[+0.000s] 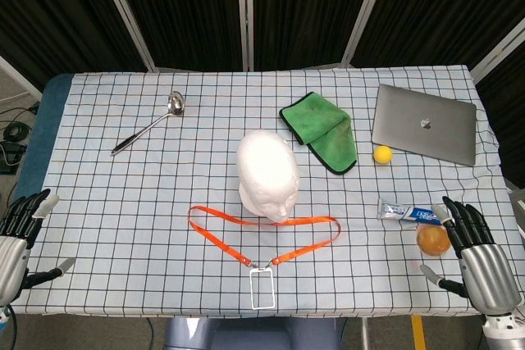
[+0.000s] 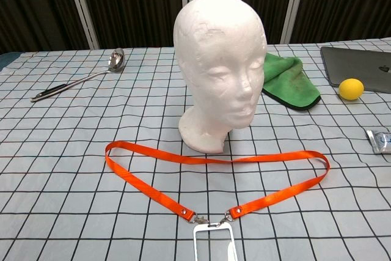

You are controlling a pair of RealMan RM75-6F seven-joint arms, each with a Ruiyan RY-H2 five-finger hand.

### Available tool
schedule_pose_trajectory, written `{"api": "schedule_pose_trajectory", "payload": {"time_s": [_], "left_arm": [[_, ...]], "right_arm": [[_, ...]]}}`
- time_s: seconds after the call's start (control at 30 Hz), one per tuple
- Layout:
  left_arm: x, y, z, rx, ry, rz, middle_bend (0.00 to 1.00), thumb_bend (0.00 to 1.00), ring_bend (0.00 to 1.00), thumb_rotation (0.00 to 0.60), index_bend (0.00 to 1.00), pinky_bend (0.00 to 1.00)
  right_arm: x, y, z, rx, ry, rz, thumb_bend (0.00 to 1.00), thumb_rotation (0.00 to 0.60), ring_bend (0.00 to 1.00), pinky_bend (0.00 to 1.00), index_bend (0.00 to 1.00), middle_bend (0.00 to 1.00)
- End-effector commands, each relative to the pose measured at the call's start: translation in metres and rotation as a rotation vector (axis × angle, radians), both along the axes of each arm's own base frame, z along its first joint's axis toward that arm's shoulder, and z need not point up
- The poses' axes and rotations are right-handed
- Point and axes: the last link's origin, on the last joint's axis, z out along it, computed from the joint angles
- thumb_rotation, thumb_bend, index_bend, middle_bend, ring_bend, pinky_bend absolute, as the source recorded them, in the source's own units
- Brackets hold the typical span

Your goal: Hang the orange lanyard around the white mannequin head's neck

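Note:
The white mannequin head [image 1: 267, 172] [image 2: 220, 59] stands upright at the table's middle, facing the front edge. The orange lanyard [image 1: 246, 223] [image 2: 182, 212] lies flat in a loop on the cloth just in front of the head's base, with a clear badge holder [image 1: 263, 288] [image 2: 212, 242] at its near end. My left hand [image 1: 20, 235] hovers at the front left corner, fingers apart and empty. My right hand [image 1: 476, 256] sits at the front right, fingers spread, holding nothing. Neither hand shows in the chest view.
A metal ladle [image 1: 152, 125] [image 2: 79, 77] lies back left. A green cloth [image 1: 321, 129] [image 2: 287, 80], grey laptop [image 1: 425, 124] [image 2: 360, 65] and yellow ball [image 1: 382, 154] [image 2: 351, 88] lie back right. A toothpaste tube [image 1: 406, 212] and an orange ball [image 1: 432, 239] lie close to my right hand.

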Motion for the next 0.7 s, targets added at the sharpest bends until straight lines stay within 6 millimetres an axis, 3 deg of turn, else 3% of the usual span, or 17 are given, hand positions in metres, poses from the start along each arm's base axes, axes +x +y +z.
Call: {"api": "schedule_pose_trajectory", "payload": {"time_s": [0.03, 0.37, 0.5, 0.7], "left_arm": [[0.000, 0.000, 0.000, 0.000, 0.000, 0.001, 0.00, 0.00, 0.00, 0.600, 0.00, 0.00], [-0.005, 0.008, -0.005, -0.006, 0.014, 0.027, 0.00, 0.00, 0.00, 0.600, 0.00, 0.00], [-0.006, 0.011, -0.008, -0.008, 0.026, 0.034, 0.00, 0.00, 0.00, 0.600, 0.00, 0.00], [-0.007, 0.015, -0.010, -0.004, 0.034, 0.046, 0.00, 0.00, 0.00, 0.600, 0.00, 0.00]], "right_arm": [[0.000, 0.000, -0.001, 0.004, 0.000, -0.002, 0.02, 0.600, 0.00, 0.00, 0.11, 0.00], [0.002, -0.013, -0.014, 0.107, -0.001, -0.021, 0.02, 0.600, 0.00, 0.00, 0.15, 0.00], [0.002, -0.046, -0.032, 0.248, -0.014, -0.062, 0.07, 0.600, 0.00, 0.00, 0.25, 0.00], [0.004, -0.090, -0.062, 0.413, -0.051, -0.150, 0.26, 0.600, 0.00, 0.00, 0.33, 0.00]]}}
